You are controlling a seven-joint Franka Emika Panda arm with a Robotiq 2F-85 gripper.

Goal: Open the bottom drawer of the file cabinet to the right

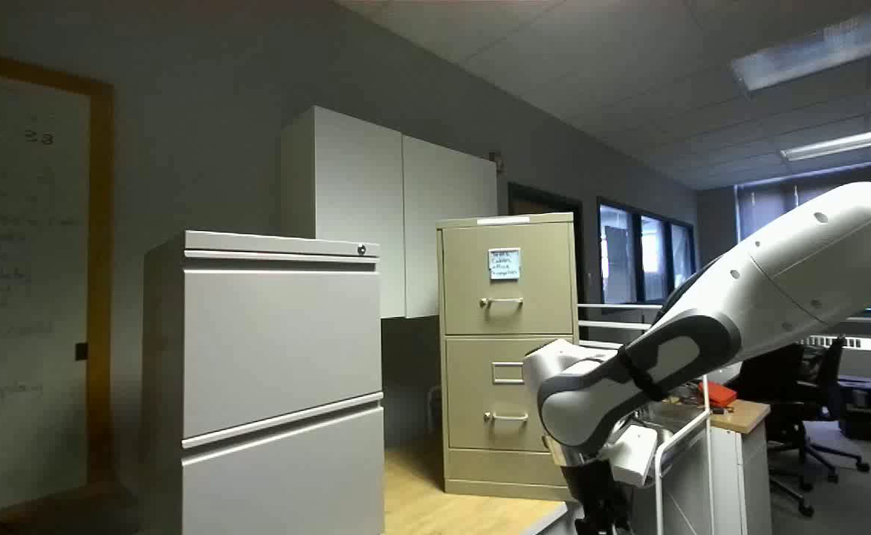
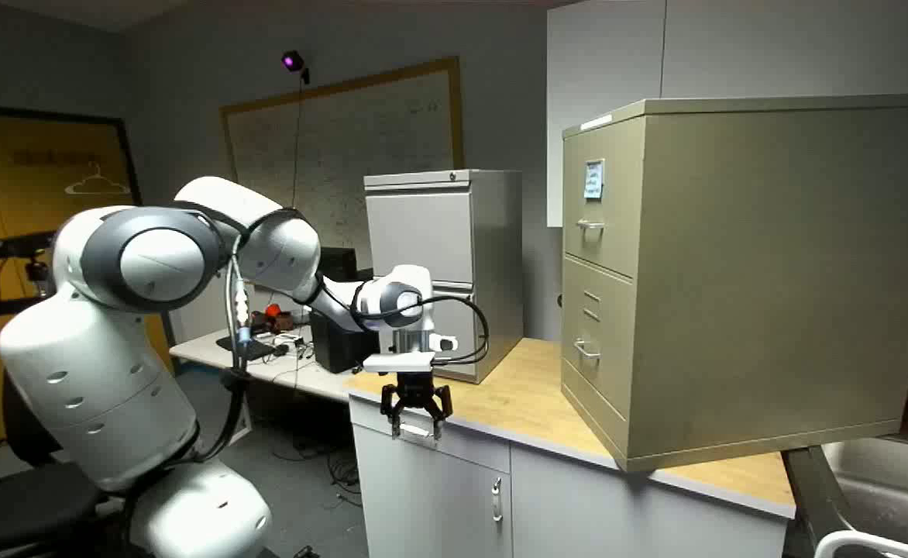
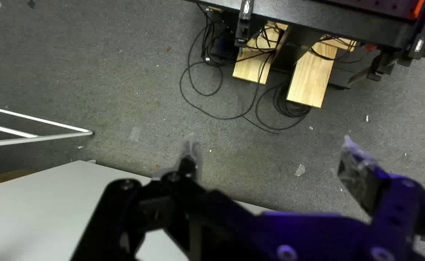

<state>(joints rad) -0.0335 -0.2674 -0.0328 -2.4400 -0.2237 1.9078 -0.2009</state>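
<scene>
Squarely flush with its frame, the bottom drawer (image 2: 601, 332) is the lower of two drawers in the one tan file cabinet (image 2: 764, 271), which stands on the wood-topped table (image 2: 527, 399), to the right of the pale grey cabinet (image 1: 279, 342) in both exterior views. Its front carries one bar handle (image 2: 587, 350), one small round knob (image 1: 488, 417) at the handle's end and one label frame (image 1: 508, 373). The top drawer (image 1: 473, 290) has a matching handle and knob, plus one blue-and-white paper (image 1: 504, 264) with four handwritten lines; the second seems to read "Cables" and the third "office", while the others are too small to settle. One white strip (image 1: 502, 220) sits on the cabinet's top edge, any writing on it too small to make out. The grey cabinet likewise shows two drawers, with one lock (image 1: 362, 250) near its top right corner, and on the wall behind hang white cupboards (image 1: 357, 215) with two doors. Well apart from the drawer, the pincer (image 2: 417, 428) points down, its two fingers (image 3: 355, 177) well parted and holding nothing; between them, in the wrist view, lies grey floor (image 3: 136, 90). Faint handwriting covers the whiteboard (image 2: 345, 139), with what looks like "23" near its top.
</scene>
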